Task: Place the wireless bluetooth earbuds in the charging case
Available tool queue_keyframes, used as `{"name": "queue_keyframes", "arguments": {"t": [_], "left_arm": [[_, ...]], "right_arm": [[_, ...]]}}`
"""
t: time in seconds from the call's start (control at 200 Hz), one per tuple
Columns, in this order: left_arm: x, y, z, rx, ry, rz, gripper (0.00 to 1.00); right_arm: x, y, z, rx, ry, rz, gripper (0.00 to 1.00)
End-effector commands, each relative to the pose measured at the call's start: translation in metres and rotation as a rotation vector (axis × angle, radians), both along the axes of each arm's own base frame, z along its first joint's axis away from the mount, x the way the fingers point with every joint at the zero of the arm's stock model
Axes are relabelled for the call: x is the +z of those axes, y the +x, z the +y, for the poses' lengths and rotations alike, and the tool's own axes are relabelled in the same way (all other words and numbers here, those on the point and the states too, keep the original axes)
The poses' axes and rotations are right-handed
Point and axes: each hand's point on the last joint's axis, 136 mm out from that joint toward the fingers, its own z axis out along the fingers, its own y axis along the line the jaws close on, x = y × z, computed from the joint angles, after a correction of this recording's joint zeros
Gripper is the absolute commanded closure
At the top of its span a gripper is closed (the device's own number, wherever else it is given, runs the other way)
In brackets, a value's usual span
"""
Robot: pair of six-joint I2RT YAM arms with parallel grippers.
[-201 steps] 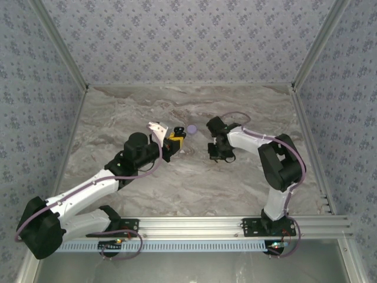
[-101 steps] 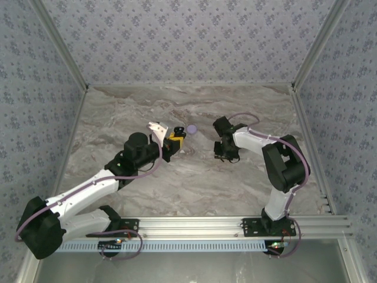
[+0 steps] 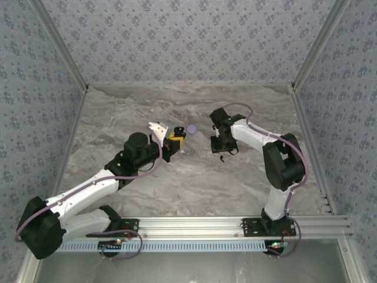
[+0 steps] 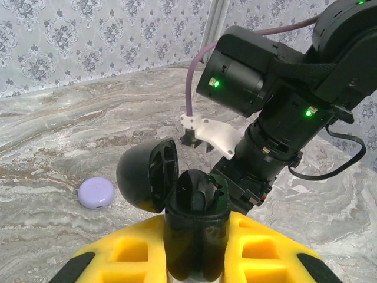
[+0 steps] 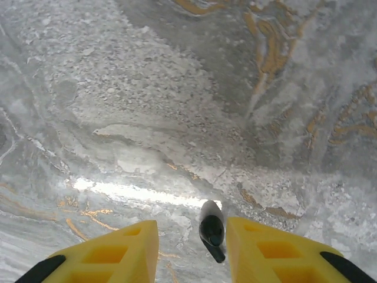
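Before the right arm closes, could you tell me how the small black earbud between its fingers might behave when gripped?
The black earbud looks glossy and rounded, so it may slip or twist between the yellow fingers. It is tiny with a thin stem, so probably very light and easily nudged across the smooth marble table.

Light falls soft and even from above. In the top view my arms throw only faint, blurred shadows on the marble table (image 3: 118, 118). Under my right wrist camera a bright streak of glare crosses the stone and washes out its veins, and the black earbud (image 5: 212, 229) carries a pale highlight. My yellow pads (image 5: 135, 242) look slightly soft at the bottom edge. In my left wrist view the glossy charging case (image 4: 197, 224) shows a dull sheen, green lamps (image 4: 216, 83) glow on my right arm (image 4: 247, 71), and the wall (image 4: 70, 41) reads clearly.
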Motion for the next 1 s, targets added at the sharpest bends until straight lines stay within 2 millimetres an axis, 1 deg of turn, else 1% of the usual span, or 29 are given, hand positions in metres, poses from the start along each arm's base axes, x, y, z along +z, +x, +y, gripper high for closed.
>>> {"name": "queue_keyframes", "arguments": {"t": [0.0,0.34,0.59,0.994], "left_arm": [[0.008,0.0,-0.001,0.003,-0.006,-0.027,0.83],[0.008,0.0,-0.001,0.002,-0.007,-0.023,0.84],[0.008,0.0,-0.001,0.003,-0.01,-0.021,0.84],[0.008,0.0,-0.001,0.003,-0.007,-0.02,0.83]], "right_arm": [[-0.006,-0.012,-0.008,0.072,-0.071,0.066,0.64],[-0.016,-0.014,-0.01,0.082,-0.106,0.084,0.65],[-0.022,-0.013,-0.008,0.081,-0.11,0.094,0.7],[-0.033,-0.011,-0.01,0.072,-0.134,0.106,0.73]]}}
